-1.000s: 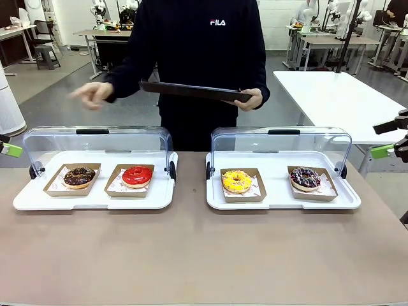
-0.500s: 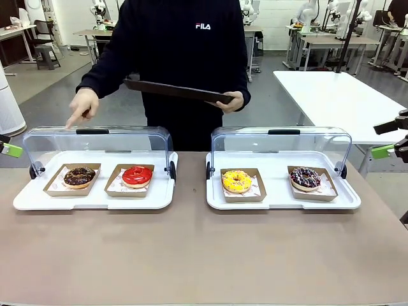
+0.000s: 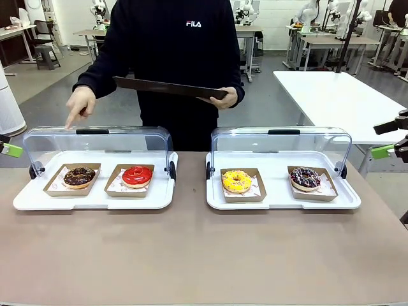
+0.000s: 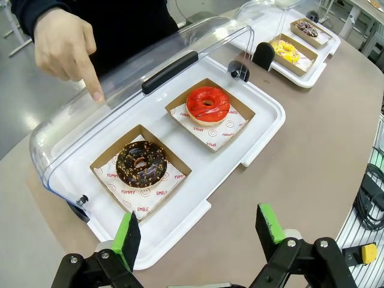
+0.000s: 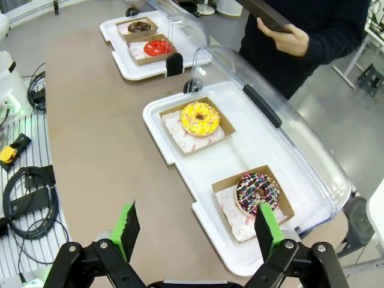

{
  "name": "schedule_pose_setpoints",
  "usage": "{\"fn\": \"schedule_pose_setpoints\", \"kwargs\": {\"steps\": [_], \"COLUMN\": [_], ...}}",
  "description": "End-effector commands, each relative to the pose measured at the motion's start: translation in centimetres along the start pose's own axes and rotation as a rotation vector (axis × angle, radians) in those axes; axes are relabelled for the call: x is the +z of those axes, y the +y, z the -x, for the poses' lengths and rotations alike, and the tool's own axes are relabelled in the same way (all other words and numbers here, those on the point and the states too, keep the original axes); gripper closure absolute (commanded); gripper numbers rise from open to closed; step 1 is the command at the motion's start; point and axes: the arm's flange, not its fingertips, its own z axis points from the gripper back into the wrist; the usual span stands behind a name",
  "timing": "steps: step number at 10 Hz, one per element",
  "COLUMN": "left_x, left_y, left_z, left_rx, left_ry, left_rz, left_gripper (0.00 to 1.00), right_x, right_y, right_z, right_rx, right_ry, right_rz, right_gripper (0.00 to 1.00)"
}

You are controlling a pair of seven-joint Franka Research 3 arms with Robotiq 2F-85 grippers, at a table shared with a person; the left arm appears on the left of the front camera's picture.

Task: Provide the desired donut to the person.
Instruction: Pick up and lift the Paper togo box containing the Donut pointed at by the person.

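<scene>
Donut with chocolate icing [image 4: 141, 164] lies just beyond the left fingers [image 4: 128, 240], wide and empty like the right fingers [image 5: 127, 231].

Grey floor [image 3: 44, 95], white side table [image 3: 331, 95], workbenches [image 3: 331, 39] by far wall [image 3: 70, 16]

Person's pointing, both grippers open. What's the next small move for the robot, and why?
Probably lower the open left gripper toward the chocolate donut: the person's hand points down at it from behind the clear lid, and it lies nearest that arm.
</scene>
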Motion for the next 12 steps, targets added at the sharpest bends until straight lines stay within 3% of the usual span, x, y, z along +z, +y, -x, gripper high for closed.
{"fn": "schedule_pose_setpoints", "kwargs": {"steps": [1, 4, 6, 7, 10, 12], "left_x": [-0.1, 0.0, -1.9, -2.8, -8.8, -12.6], "left_y": [0.2, 0.0, 0.6, 1.0, 1.5, 1.3], "left_z": [0.1, 0.0, -0.2, -0.2, -0.2, 0.0], "left_rx": [-0.003, 0.0, -0.185, -0.274, -0.502, -0.628], "left_ry": [-0.012, 0.0, 0.301, 0.384, 0.547, 0.597], "left_rz": [0.009, 0.0, 0.057, 0.061, 0.049, 0.069], "left_gripper": [0.0, 0.0, 0.0, 0.0, 0.0, 0.0], "right_x": [-0.2, -0.2, -0.2, -0.2, -0.2, -0.2], "right_y": [-0.2, -0.2, -0.2, -0.2, -0.2, -0.2], "right_z": [0.0, 0.0, 0.0, 0.0, 0.0, 0.0], "right_rx": [0.009, 0.009, 0.009, 0.009, 0.009, 0.009], "right_ry": [-0.02, -0.02, -0.02, -0.02, -0.02, -0.02], "right_rz": [-0.009, -0.009, -0.009, -0.009, -0.009, -0.009], "right_gripper": [0.0, 0.0, 0.0, 0.0, 0.0, 0.0]}}
